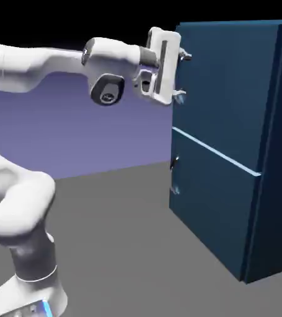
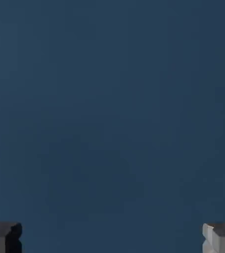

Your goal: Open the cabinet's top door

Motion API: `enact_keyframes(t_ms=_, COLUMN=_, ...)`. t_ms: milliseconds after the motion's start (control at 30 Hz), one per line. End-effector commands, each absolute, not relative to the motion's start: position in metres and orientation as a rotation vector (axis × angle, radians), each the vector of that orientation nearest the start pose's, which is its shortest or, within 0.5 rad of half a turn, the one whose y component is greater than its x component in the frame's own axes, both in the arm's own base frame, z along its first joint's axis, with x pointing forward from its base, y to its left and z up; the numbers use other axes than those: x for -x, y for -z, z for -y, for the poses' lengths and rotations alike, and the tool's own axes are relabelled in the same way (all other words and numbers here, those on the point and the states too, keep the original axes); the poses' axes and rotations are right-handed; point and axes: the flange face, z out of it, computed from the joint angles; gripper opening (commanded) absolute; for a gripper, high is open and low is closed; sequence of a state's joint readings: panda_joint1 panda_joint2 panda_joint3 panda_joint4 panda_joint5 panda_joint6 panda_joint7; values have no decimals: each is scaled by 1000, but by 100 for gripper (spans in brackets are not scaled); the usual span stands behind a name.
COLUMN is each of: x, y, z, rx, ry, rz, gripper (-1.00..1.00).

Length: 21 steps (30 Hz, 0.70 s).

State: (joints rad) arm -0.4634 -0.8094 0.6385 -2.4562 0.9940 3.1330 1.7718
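Note:
The dark-blue cabinet (image 1: 272, 186) stands at the right of the exterior view. Its top door (image 1: 230, 86) is the larger panel above a pale seam and looks shut. My gripper (image 1: 183, 75) is level with that door's left edge, and its fingertips (image 1: 186, 56) point at the panel from very close. In the hand view the flat blue top door (image 2: 112, 113) fills the picture. My gripper (image 2: 112, 238) is open, with the two grey fingertips (image 2: 3, 237) far apart at the bottom corners and nothing between them. I cannot make out the top door's handle.
Below the seam is the shorter lower door (image 1: 211, 210), with a small handle (image 1: 174, 164) at its left edge. The grey floor (image 1: 124, 247) stretches between the robot's base and the cabinet.

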Motion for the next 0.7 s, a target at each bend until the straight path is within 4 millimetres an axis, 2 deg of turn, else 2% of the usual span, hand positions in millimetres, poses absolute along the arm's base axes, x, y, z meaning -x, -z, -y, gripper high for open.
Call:
enact_keyframes(t_ms=0, x=-365, y=-667, z=-88, rx=603, ry=609, rz=-1660, gripper=0)
enact_keyframes(t_ms=167, x=-361, y=-677, z=-125, rx=315, ry=390, rz=-1631, gripper=0)
enact_keyframes(t_ms=333, x=-362, y=-671, z=-164, rx=58, ry=149, rz=-1590, gripper=0)
enact_keyframes(t_ms=500, x=-371, y=-651, z=-204, rx=-181, ry=-103, rz=-1548, gripper=0)
enact_keyframes(t_ms=667, x=-385, y=-616, z=-242, rx=-417, ry=-358, rz=-1506, gripper=0)
